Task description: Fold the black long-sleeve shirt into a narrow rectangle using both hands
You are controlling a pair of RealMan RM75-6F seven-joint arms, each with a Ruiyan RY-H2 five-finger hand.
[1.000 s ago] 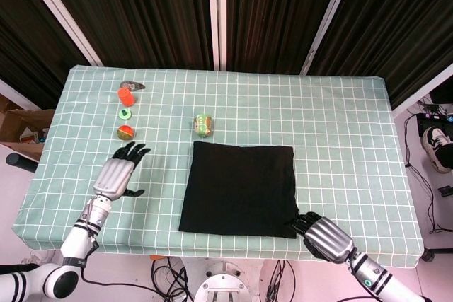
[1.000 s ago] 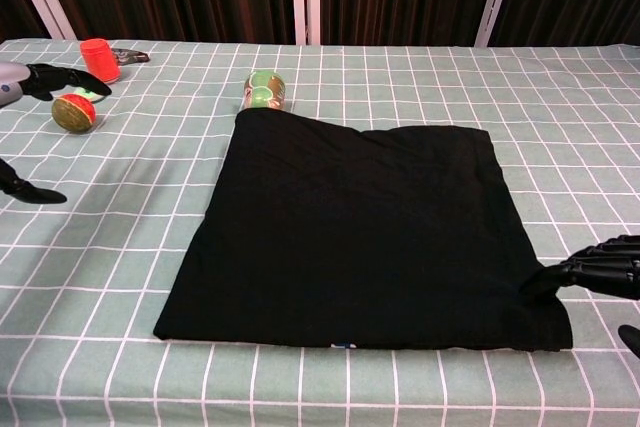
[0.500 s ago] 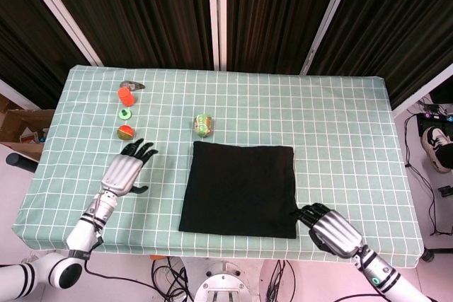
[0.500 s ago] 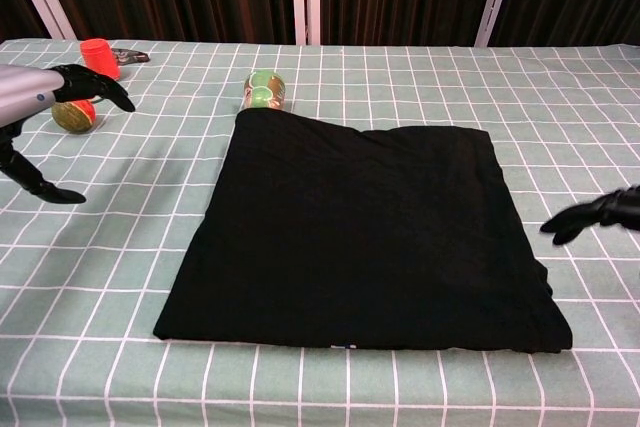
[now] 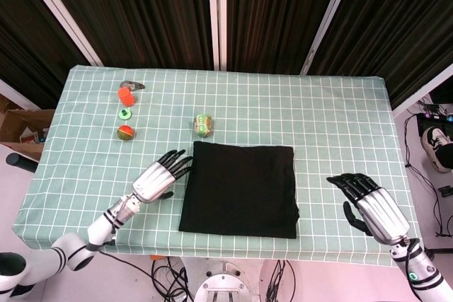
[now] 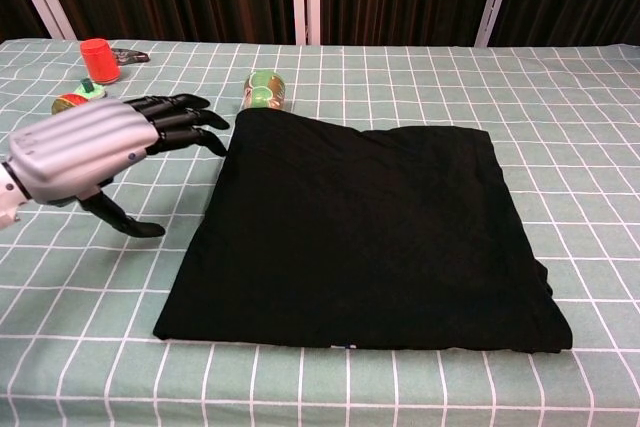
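Since the black shirt [image 5: 239, 189] lies flat mid-worktop, soft and limp, I'd pinch its left edge, where the left hand [image 5: 159, 176] hovers fingers spread, empty like the right hand [image 5: 373, 206] well apart.

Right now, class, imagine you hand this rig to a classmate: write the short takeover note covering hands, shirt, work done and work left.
Left hand: open, fingers spread, beside the shirt's left edge.
Right hand: open, right of the shirt, apart from it.
Black shirt: flat on the table, already folded to a squarish shape.
Left to do: fold it narrower into a rectangle.
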